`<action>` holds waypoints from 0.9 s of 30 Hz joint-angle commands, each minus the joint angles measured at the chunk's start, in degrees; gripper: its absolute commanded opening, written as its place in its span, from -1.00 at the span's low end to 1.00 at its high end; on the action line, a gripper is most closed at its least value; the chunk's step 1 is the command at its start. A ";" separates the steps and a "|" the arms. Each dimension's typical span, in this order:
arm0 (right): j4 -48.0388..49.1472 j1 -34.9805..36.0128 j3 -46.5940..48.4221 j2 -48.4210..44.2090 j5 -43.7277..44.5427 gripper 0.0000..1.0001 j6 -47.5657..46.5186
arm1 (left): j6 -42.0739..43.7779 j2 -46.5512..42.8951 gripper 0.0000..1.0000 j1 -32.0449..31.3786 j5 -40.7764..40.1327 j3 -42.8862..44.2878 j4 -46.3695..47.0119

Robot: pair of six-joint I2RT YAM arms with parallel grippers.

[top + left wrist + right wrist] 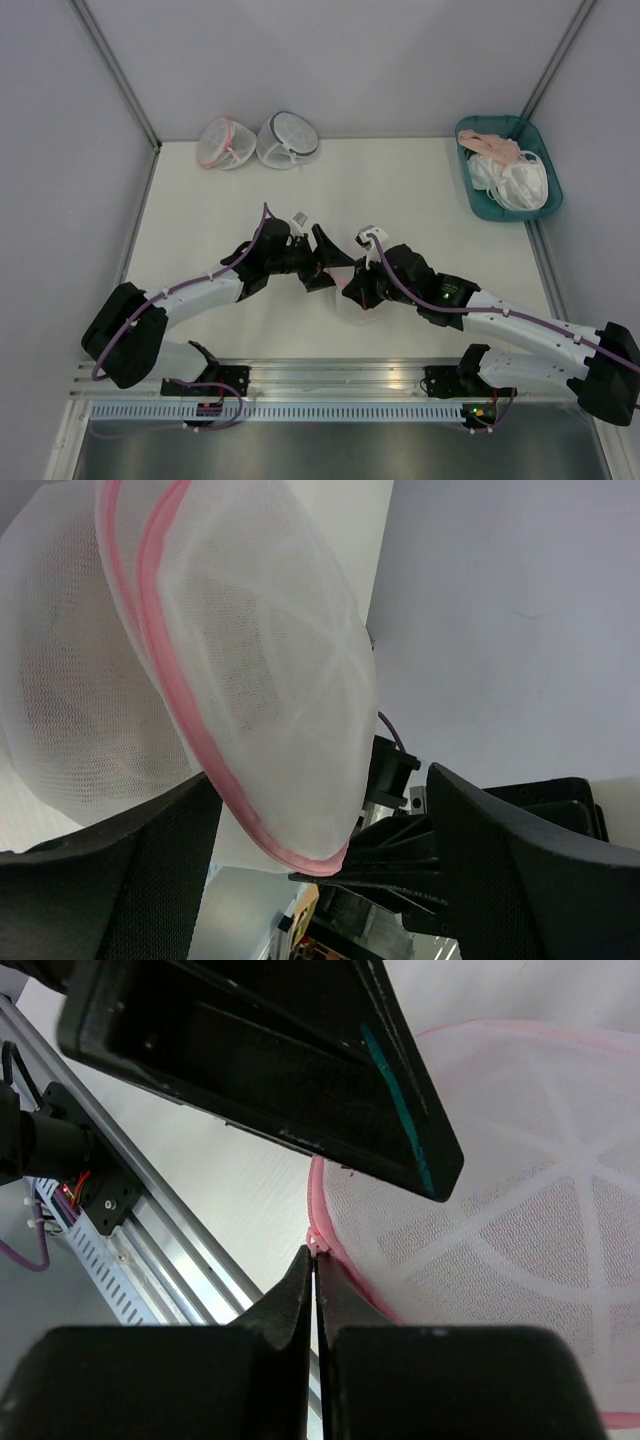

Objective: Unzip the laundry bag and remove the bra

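Observation:
The laundry bag [270, 660], white see-through mesh with a pink zipper rim, sits between my two grippers in mid-table, mostly hidden under them from above [358, 308]. My left gripper [318, 780] is open wide, its fingers either side of the bag's lower end. The left finger [150, 870] brushes the mesh and the right one stands off it. From the other side my right gripper [316, 1255] is shut on the small pink zipper pull [316, 1246] at the bag's rim [350, 1280]. From above, the left gripper [335, 262] and right gripper [350, 290] nearly meet. The bra is hidden.
Two more mesh pouches lie at the back left, one pink-rimmed [222, 143] and one dark-trimmed [287, 140]. A teal tray [478, 200] at the back right holds pale pink cloth and a white garment with straps. The metal rail [190, 1280] of the table's near edge runs close below the right gripper.

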 commanded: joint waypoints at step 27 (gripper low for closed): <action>-6.61 0.21 -1.16 -2.60 9.41 -0.99 -2.17 | 7.50 6.48 -0.70 15.81 9.86 0.63 3.79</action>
